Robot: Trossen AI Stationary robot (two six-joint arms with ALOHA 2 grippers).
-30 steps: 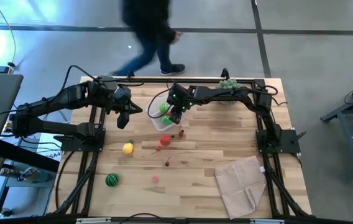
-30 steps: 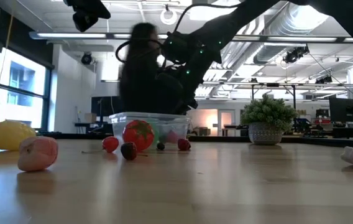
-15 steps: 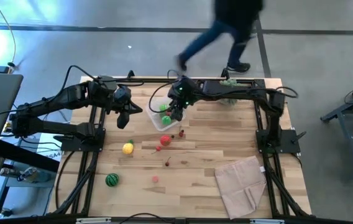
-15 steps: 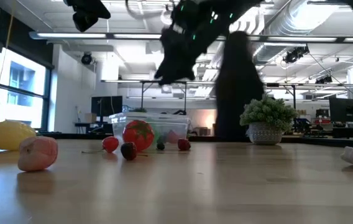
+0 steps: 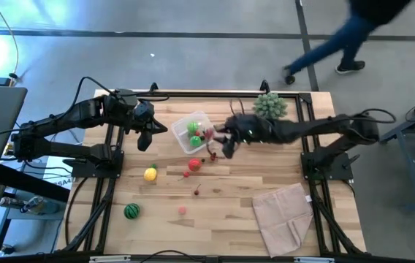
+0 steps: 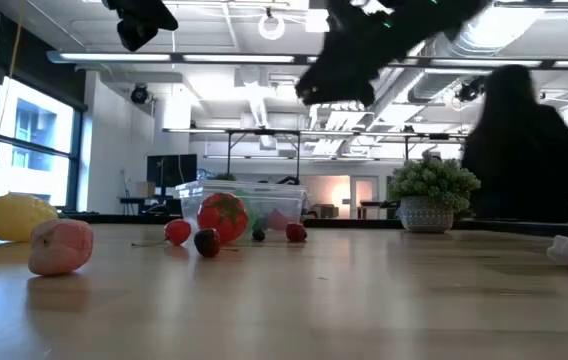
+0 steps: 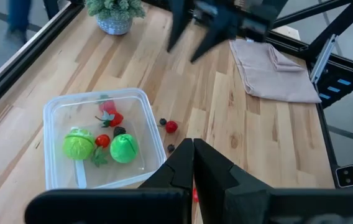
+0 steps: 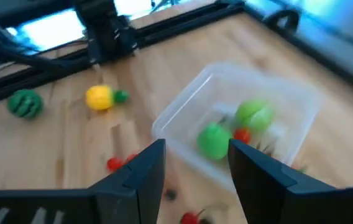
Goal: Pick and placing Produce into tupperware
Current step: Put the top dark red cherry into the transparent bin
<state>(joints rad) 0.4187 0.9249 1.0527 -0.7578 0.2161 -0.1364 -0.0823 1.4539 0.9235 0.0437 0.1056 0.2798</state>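
On the wooden table (image 5: 266, 175), the right gripper (image 5: 227, 143) hangs with fingers apart, empty; left fingers (image 7: 192, 163) closed.

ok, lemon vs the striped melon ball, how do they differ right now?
Colour: the lemon is yellow with a small green tip; the melon ball is green with dark stripes.
Position: the lemon lies nearer the tupperware; the melon ball sits farther out, toward the table's near edge.
Shared: both rest on the bare wood, outside the tupperware, untouched.

Grey concrete floor (image 5: 193, 18), bright windows (image 6: 24, 135), ceiling strip lights (image 6: 179, 57)
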